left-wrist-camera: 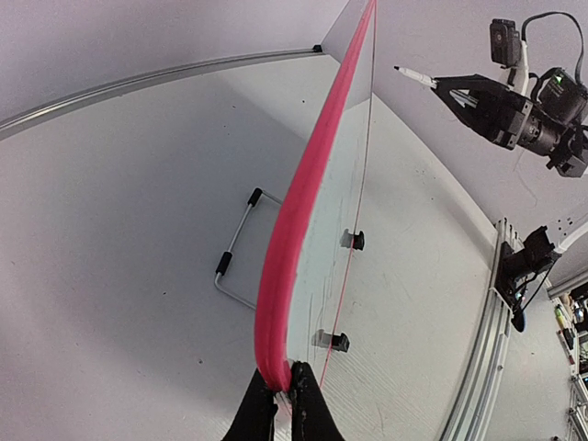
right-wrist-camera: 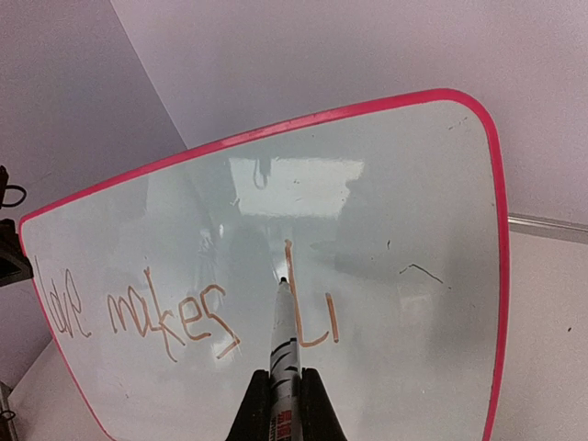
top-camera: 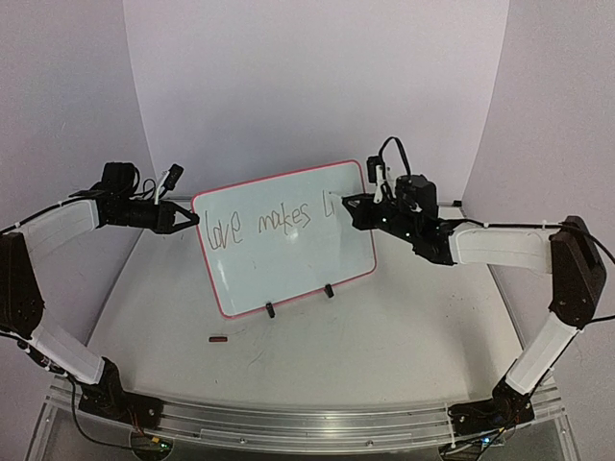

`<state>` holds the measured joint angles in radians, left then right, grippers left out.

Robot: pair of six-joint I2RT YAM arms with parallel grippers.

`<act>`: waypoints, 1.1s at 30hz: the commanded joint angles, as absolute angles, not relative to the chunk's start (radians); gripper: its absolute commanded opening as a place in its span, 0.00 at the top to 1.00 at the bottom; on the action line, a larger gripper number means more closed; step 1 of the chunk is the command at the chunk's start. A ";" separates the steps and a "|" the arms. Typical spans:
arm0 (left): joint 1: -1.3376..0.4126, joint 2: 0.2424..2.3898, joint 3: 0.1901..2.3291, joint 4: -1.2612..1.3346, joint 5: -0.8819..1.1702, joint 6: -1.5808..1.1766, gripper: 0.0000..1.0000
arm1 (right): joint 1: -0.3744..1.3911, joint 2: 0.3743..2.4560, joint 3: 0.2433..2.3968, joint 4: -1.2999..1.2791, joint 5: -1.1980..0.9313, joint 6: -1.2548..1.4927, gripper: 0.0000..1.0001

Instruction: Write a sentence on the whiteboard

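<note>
Two words and part of a third stand in the sentence (top-camera: 261, 224), "love makes li", so the step in hand is judged the writing of "life"; right claw (top-camera: 347, 213) clamped on a marker (right-wrist-camera: 285, 335), tip at the board just ahead of its fingers, beside the "li"; next move calls for light, steady strokes away from the left claw (top-camera: 192, 219). Left claw pinched shut on the edge of the whiteboard (top-camera: 298, 269), which stands tilted between both claws; glossy white, rounded corners, thin red-pink frame.
</note>
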<state>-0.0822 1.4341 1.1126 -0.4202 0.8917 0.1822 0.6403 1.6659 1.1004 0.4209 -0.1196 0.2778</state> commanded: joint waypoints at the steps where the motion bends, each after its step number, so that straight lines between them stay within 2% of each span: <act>1: -0.092 1.450 1.137 -0.443 0.839 0.235 1.00 | 0.644 1.703 1.150 0.431 -0.092 0.264 1.00; 21: -0.093 1.456 1.136 -0.444 0.841 0.237 1.00 | 0.644 1.773 1.195 0.413 -0.052 0.253 1.00; 33: -0.093 1.457 1.137 -0.443 0.841 0.235 1.00 | 0.644 1.642 1.120 0.428 -0.020 0.248 1.00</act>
